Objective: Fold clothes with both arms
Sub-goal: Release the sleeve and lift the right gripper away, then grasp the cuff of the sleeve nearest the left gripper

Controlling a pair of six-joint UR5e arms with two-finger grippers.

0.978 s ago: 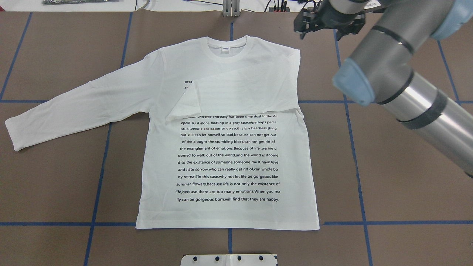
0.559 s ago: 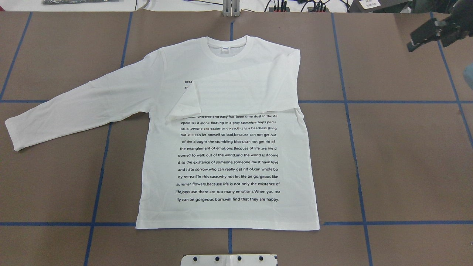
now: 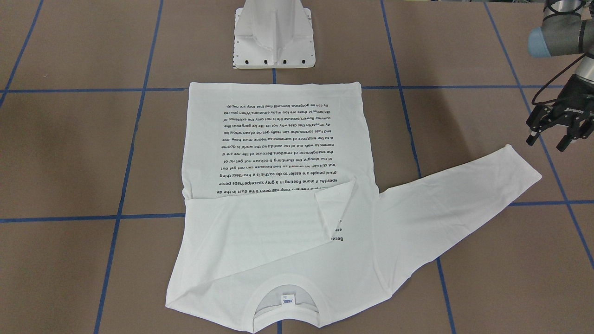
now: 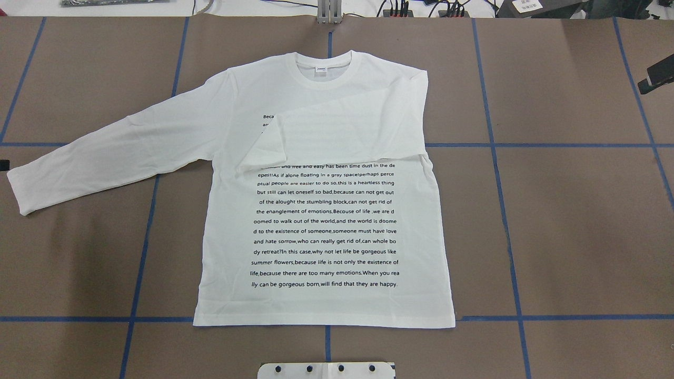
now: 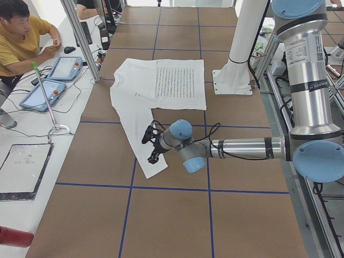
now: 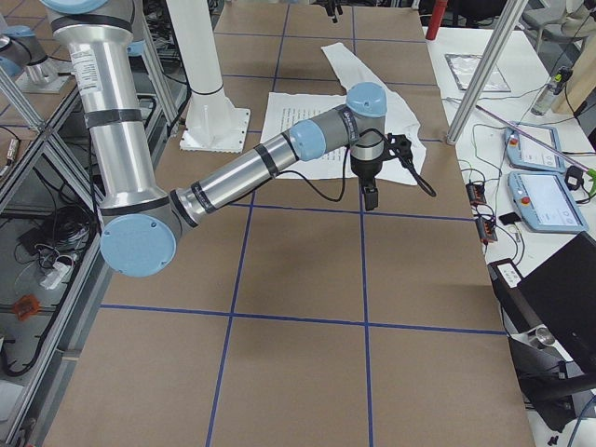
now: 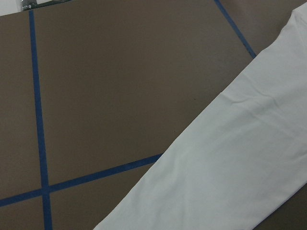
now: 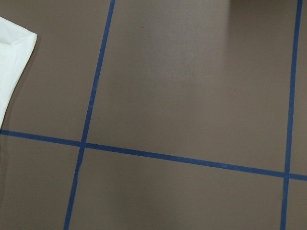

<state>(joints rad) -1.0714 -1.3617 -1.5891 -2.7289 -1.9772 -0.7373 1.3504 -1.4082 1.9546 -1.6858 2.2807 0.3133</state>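
Observation:
The clothes are one white long-sleeved T-shirt lying flat with its black print up. One sleeve is folded across the chest. The other sleeve stretches out sideways, and a length of it fills the left wrist view. My left gripper hangs open and empty just beyond that sleeve's cuff, also seen from the side. My right gripper hovers over bare table off the shirt's other side. Only a black sliver of it shows overhead, but it is open. A shirt corner shows in the right wrist view.
The white pedestal stands at the table's near edge behind the hem. Blue tape lines grid the brown table. A seated person and tablets are at a bench beyond the far edge.
The right arm has swung from over the table's back right out to the overhead view's right edge. A black bit of the left gripper now shows at the left edge. The shirt is unchanged.

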